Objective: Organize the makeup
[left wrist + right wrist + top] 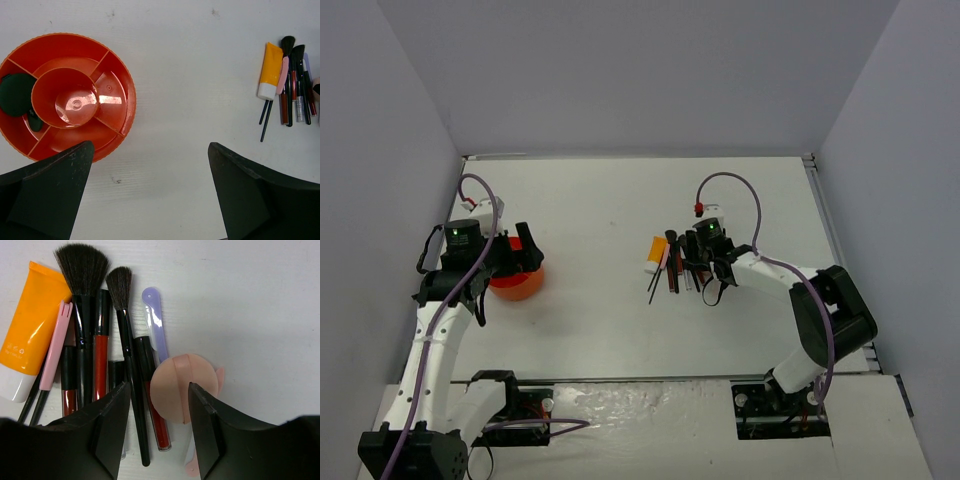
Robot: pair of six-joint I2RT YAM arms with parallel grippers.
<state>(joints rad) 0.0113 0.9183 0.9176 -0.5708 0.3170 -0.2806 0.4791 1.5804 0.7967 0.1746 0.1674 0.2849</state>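
The makeup lies in a row at mid-table: an orange-white tube (30, 330) (657, 252) (271, 67), black brushes (82, 270) (289, 75), red gloss tubes (100, 365) and a pale pink puff (170, 390). My right gripper (159, 410) (692, 262) is down on the row's right end, its jaws half closed. The puff sits in the gap against the right finger, with a thin brush handle and a gloss tube beside it. My left gripper (150, 190) (525, 245) hangs open over bare table beside the orange tub (125, 90) (515, 283). Dark green compacts (15, 95) lie in the tub's left compartment.
A lilac razor-like stick (152, 315) and a pink flat tool (55, 345) lie among the brushes. Another pale pink piece (192, 467) shows under the right finger. Grey walls close the table on three sides.
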